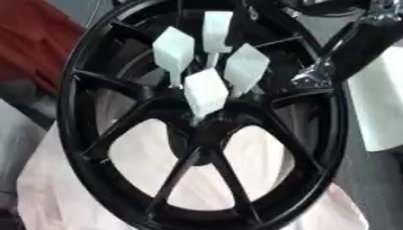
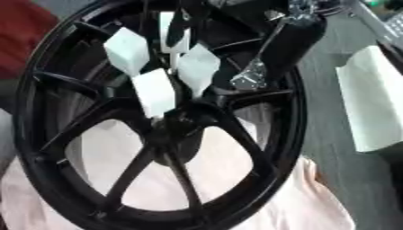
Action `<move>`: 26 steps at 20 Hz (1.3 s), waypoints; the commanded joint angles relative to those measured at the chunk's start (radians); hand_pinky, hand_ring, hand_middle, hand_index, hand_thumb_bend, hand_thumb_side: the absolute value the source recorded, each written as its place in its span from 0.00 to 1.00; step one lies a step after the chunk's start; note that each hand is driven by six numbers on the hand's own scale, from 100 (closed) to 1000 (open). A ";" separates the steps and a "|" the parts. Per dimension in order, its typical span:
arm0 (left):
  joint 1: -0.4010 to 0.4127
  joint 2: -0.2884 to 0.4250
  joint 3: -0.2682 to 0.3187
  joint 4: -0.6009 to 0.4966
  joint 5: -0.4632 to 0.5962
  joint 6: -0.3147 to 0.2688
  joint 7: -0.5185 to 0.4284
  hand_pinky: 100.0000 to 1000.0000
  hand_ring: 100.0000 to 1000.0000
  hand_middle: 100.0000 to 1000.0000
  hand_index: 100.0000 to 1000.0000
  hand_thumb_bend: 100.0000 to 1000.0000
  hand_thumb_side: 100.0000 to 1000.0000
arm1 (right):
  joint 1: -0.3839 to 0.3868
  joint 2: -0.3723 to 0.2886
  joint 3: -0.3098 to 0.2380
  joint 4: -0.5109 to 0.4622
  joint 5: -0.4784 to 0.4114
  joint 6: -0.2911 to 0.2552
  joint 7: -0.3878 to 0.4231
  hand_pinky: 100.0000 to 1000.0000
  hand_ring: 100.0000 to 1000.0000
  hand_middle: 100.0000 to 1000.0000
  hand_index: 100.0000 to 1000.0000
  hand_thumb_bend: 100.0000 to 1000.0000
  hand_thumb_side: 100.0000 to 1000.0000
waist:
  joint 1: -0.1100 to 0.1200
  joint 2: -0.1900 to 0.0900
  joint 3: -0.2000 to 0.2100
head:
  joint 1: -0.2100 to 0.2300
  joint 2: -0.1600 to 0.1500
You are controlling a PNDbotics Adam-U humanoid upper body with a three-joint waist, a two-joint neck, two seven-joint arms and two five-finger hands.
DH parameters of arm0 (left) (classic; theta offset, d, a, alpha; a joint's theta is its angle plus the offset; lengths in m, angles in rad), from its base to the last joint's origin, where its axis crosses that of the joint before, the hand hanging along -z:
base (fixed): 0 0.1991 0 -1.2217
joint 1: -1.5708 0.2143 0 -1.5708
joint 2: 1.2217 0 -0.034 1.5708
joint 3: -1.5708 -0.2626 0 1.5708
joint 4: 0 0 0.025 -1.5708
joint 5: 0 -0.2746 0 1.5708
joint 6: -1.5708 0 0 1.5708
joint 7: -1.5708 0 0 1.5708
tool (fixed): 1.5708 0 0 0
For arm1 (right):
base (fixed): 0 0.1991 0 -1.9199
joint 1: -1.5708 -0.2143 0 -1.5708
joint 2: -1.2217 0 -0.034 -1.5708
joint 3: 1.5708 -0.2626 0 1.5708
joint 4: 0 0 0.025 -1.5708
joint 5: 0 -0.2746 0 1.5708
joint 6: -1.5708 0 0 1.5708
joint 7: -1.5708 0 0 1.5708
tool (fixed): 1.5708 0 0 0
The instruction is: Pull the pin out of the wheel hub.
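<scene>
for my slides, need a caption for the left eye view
Black wheel hub with four white-handled pins at its centre, robot arm reaching from upper right.

Stereo pair — close above the wheel hub (image 1: 206,134)

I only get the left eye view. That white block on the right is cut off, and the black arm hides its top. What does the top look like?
Observer: In the right eye view the white block shows its slanted top edge, uncovered.
Operator: Is there anything past it?
Observer: Yes, a grey strip runs above it toward the corner.
Operator: And in the corner?
Observer: A small green thing, too small to make out.
</scene>
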 commanded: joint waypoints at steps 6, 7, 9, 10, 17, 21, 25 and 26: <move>-0.013 0.017 0.013 -0.013 0.009 -0.001 0.001 0.86 0.73 0.68 0.92 0.09 0.96 | 0.099 -0.076 -0.039 -0.025 0.006 -0.039 -0.033 0.86 0.86 0.76 0.82 0.17 0.00 | 0.001 -0.005 0.013 | -0.008 -0.006; -0.014 0.017 0.013 -0.014 0.009 -0.001 0.001 0.86 0.73 0.68 0.92 0.09 0.96 | 0.112 -0.082 -0.042 -0.025 0.008 -0.046 -0.036 0.86 0.86 0.76 0.82 0.17 0.00 | 0.001 -0.004 0.014 | -0.009 -0.006; -0.015 0.017 0.012 -0.014 0.010 -0.001 0.000 0.86 0.73 0.68 0.92 0.09 0.97 | 0.129 -0.089 -0.047 -0.026 0.011 -0.054 -0.043 0.86 0.86 0.75 0.82 0.17 0.00 | 0.001 -0.001 0.017 | -0.011 -0.007; -0.016 0.016 0.012 -0.014 0.010 -0.001 0.000 0.86 0.74 0.68 0.92 0.09 0.97 | 0.133 -0.091 -0.048 -0.026 0.012 -0.056 -0.046 0.86 0.86 0.75 0.82 0.16 0.00 | 0.000 0.000 0.018 | -0.011 -0.007; -0.017 0.016 0.012 -0.015 0.010 0.000 0.000 0.86 0.74 0.68 0.92 0.09 0.97 | 0.143 -0.089 -0.047 -0.026 0.012 -0.054 -0.060 0.85 0.85 0.72 0.81 0.13 0.00 | -0.001 0.007 0.025 | -0.015 -0.007; -0.016 0.015 0.012 -0.015 0.011 0.000 0.001 0.86 0.74 0.68 0.92 0.09 0.97 | 0.146 -0.088 -0.047 -0.026 0.010 -0.056 -0.076 0.83 0.82 0.69 0.79 0.08 0.00 | -0.002 0.010 0.027 | -0.017 -0.010; -0.015 0.015 0.012 -0.016 0.013 0.000 0.001 0.86 0.74 0.68 0.92 0.09 0.97 | 0.152 -0.090 -0.049 -0.026 0.011 -0.058 -0.078 0.83 0.82 0.70 0.79 0.05 0.00 | -0.004 0.013 0.028 | -0.019 -0.013; -0.014 0.015 0.012 -0.016 0.014 0.000 0.001 0.86 0.74 0.68 0.92 0.09 0.98 | 0.153 -0.090 -0.051 -0.026 0.010 -0.058 -0.077 0.83 0.82 0.70 0.80 0.06 0.00 | -0.004 0.014 0.028 | -0.019 -0.014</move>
